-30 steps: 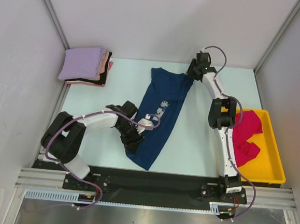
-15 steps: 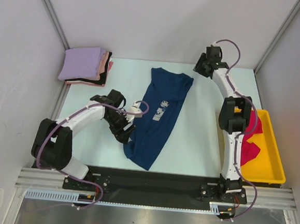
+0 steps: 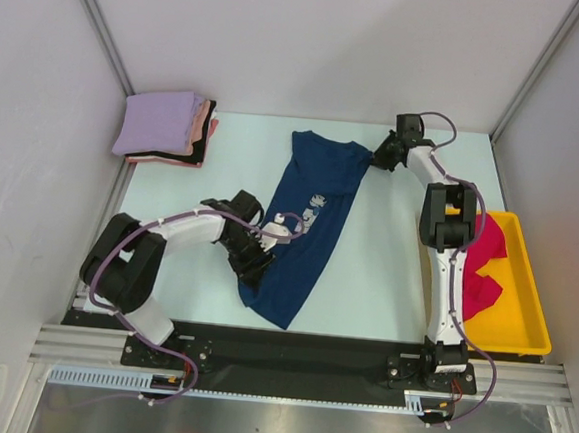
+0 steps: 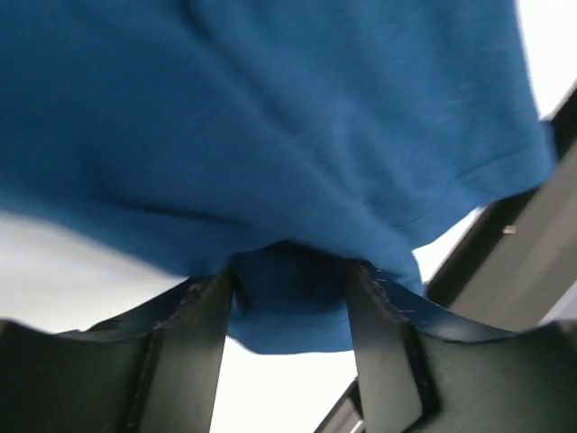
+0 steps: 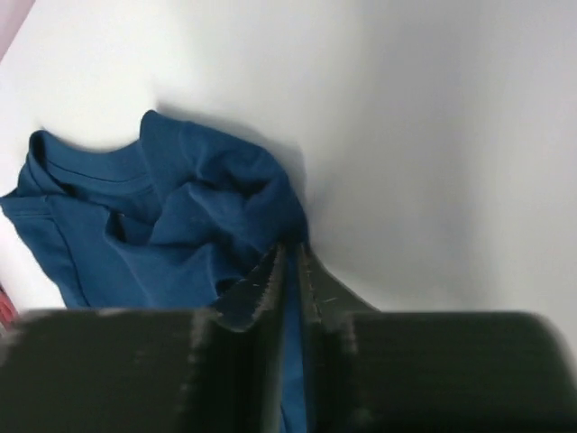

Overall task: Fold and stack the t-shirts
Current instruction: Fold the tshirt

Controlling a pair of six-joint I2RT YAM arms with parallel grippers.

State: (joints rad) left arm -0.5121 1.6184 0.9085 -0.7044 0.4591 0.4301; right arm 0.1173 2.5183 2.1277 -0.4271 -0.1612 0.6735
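The navy t-shirt [image 3: 309, 218] lies lengthwise in the middle of the table, folded narrow, with its white print facing up. My left gripper [image 3: 256, 262] is at its lower left edge. In the left wrist view its jaws [image 4: 288, 271] stand open, and a bulge of the navy cloth [image 4: 270, 117] sits between the fingers. My right gripper [image 3: 377, 161] is at the shirt's far right shoulder corner. In the right wrist view it [image 5: 290, 248] is shut on a thin fold of navy cloth [image 5: 180, 225].
A folded stack with the lavender shirt [image 3: 164, 124] on top sits at the far left corner. The yellow tray [image 3: 521, 330] at the right holds a crumpled crimson shirt [image 3: 481, 267]. Grey walls close in the table's back and sides. A black rail [image 3: 289, 347] runs along the near edge.
My left gripper swung left off the shirt, then came back to its lower left edge with narrower jaws. My right gripper lifted toward the back, then dropped to the shoulder corner and closed on it.
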